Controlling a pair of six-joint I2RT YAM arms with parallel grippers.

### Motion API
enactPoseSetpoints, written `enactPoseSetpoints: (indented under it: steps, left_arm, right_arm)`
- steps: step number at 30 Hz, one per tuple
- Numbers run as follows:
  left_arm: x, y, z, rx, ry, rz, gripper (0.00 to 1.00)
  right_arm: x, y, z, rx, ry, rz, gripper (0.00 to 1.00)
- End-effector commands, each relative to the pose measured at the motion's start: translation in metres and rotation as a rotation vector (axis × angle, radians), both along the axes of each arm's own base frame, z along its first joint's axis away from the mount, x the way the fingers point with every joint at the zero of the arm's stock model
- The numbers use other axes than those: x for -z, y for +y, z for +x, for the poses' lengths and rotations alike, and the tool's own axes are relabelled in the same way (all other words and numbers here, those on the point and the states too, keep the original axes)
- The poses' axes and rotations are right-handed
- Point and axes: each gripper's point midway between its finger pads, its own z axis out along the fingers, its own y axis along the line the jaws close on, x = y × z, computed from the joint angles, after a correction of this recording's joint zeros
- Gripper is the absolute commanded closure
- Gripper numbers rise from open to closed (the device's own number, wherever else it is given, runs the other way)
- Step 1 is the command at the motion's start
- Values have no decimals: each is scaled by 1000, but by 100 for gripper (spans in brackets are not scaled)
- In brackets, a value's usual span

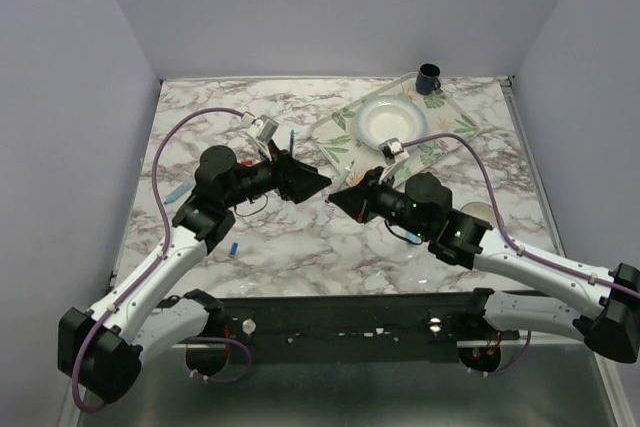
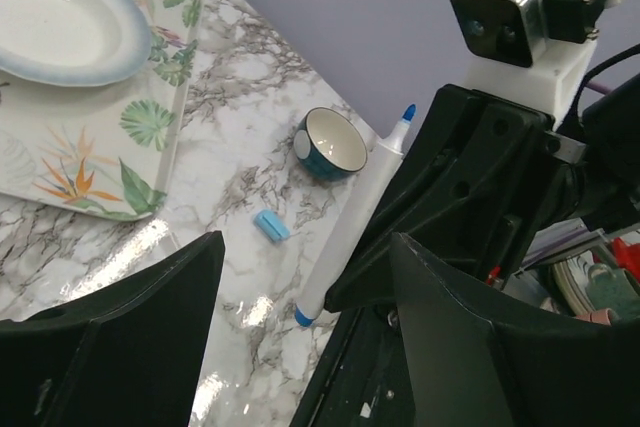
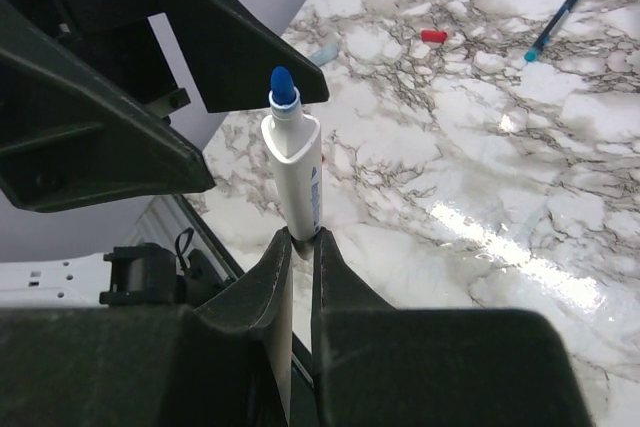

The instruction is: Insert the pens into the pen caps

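Over the middle of the marble tabletop (image 1: 300,247), the right arm's fingers (image 3: 338,277) were clamped on a white marker (image 3: 298,177), held upright with its blue tip bare. The left arm's fingers (image 2: 120,337) stood apart just beside it, with nothing visible between them. No pen looked capped. A red cap (image 3: 433,36) and a light-blue cap (image 2: 270,225) lay loose on the marble, and a blue pen (image 3: 565,9) rested well apart from the marker. By my reading the task had barely begun, with a cap yet to be fetched and every pen left to do. The two arms met almost tip to tip, which left little slack between them. The leaf-print tray (image 1: 340,132) sat near, behind the right arm. Bare marble lay open toward the bases.
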Motion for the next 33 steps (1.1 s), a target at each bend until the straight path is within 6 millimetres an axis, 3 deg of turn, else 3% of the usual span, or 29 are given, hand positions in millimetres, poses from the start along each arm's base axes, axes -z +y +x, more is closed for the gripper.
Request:
enactPoseSetpoints:
  steps: [1, 5, 25, 28, 31, 33]
  left_arm:
    - [-21, -4, -17, 98, -62, -66, 24]
    - [-24, -9, -26, 168, -67, -98, 24]
    - [-6, -14, -15, 161, -11, -45, 35]
    - [-6, -14, -15, 161, -11, -45, 41]
    - [-7, -14, -15, 161, -12, -47, 60]
    - [-7, -14, -15, 162, -12, -51, 79]
  right_arm:
    - [-6, 1, 2, 12, -1, 1, 99]
    - [-10, 9, -2, -38, -10, 2, 99]
    - [-15, 35, -20, -186, 17, 51, 99]
    - [-15, 37, -23, -196, 24, 52, 99]
    - [-14, 37, -23, -198, 25, 50, 99]
    - [-15, 37, -24, -198, 26, 53, 99]
